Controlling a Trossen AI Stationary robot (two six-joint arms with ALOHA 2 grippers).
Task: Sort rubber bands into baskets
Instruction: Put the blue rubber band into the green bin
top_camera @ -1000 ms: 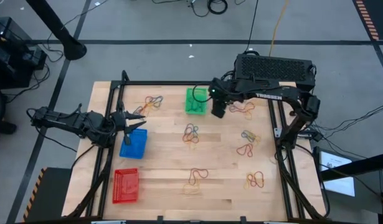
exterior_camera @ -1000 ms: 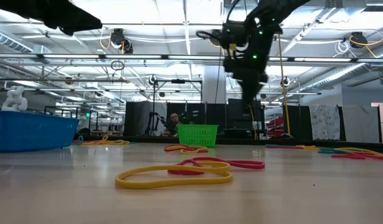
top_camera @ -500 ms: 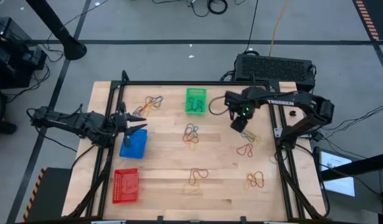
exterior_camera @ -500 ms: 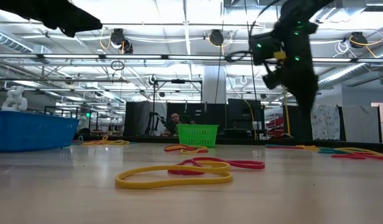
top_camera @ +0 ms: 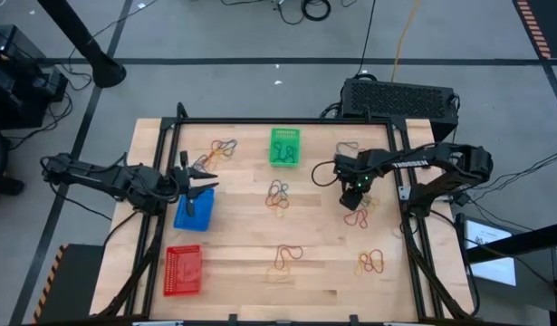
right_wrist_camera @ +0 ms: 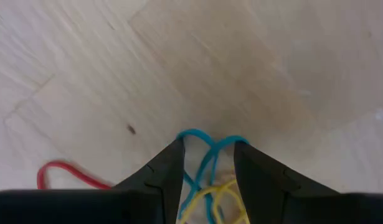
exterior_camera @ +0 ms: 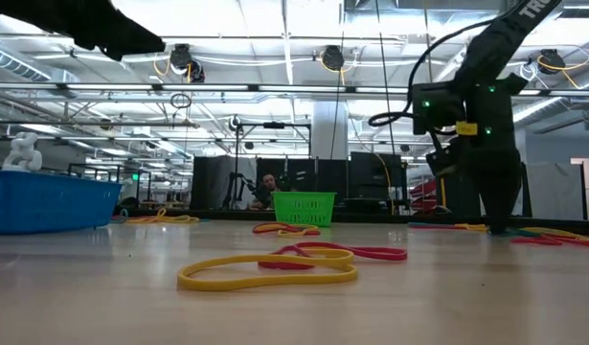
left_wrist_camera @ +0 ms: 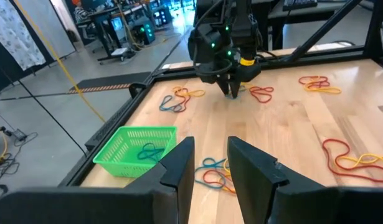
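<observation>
My right gripper (top_camera: 353, 196) points straight down at the table's right middle, open. Its fingertips (right_wrist_camera: 172, 165) stand low on either side of a teal rubber band (right_wrist_camera: 207, 149) and a yellow one (right_wrist_camera: 225, 190). Whether they touch these, I cannot tell. My left gripper (top_camera: 199, 179) hovers level and open over the far edge of the blue basket (top_camera: 194, 211), with nothing between its fingers (left_wrist_camera: 182, 158). The green basket (top_camera: 284, 146) at the far middle holds dark bands. The red basket (top_camera: 183, 270) sits at the near left. Loose band clusters (top_camera: 278, 193) lie flat on the wood.
More band clusters lie at the far left (top_camera: 224, 149), far right (top_camera: 350, 149), near middle (top_camera: 287, 258) and near right (top_camera: 371, 263). A black frame rail (top_camera: 174, 154) borders the table. A large black box (top_camera: 398, 95) stands beyond the far right edge.
My right gripper has swung from beside the green basket toward the table's right and near edges. It has dropped close to the wood and tipped over until it points straight down over the band cluster there.
</observation>
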